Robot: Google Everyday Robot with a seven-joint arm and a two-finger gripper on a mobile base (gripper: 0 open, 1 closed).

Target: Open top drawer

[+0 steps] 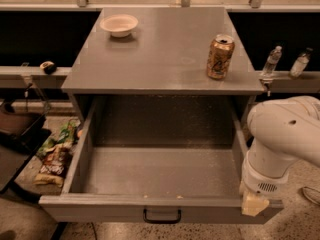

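Note:
The top drawer (150,171) is pulled far out from under the grey table top (165,54). Its deep, speckled grey inside is bare and open to view. The black bar handle (162,216) sits centred on the drawer front, at the bottom of the camera view. My gripper (252,204) hangs from the white arm (285,134) at the right. Its cream tip rests at the front right corner of the drawer front, well right of the handle. No other drawers show.
A white bowl (119,24) and a gold drinks can (220,56) stand on the table top. Two small bottles (272,61) stand on the ledge to the right. Snack bags (55,151) lie on the floor to the left, beside a dark object (15,129).

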